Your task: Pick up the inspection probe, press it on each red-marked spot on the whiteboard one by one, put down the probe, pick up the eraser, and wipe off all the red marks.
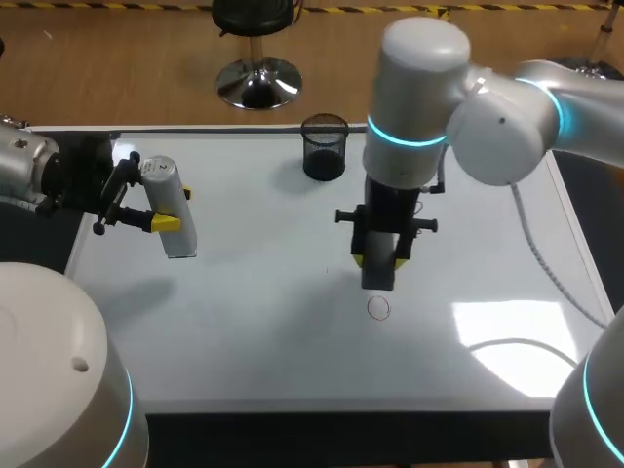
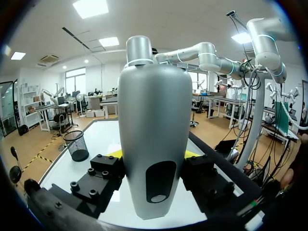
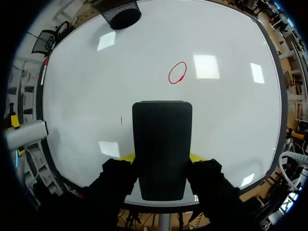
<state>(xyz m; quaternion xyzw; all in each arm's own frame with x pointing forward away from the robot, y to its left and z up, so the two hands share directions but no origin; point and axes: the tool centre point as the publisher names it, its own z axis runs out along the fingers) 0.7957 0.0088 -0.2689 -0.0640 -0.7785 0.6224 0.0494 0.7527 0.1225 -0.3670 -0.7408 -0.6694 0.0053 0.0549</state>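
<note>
- The left gripper (image 1: 174, 208) pinches the probe (image 1: 177, 239) from both sides, over the left part of the whiteboard (image 1: 292, 351).
- In the left wrist view the probe (image 2: 154, 144) stands between the fingers.
- The right gripper (image 1: 380, 255) is clamped on the eraser (image 1: 378, 275) at mid-board.
- One red mark (image 1: 378, 308), a circle, lies just ahead of the eraser (image 3: 162, 144), apart from it.
- A mesh cup (image 1: 325, 146) stands near the far edge.

2 silver arms (image 1: 507, 117) with cyan rings (image 1: 405, 136), black yellow-tipped claws (image 1: 380, 255).
</note>
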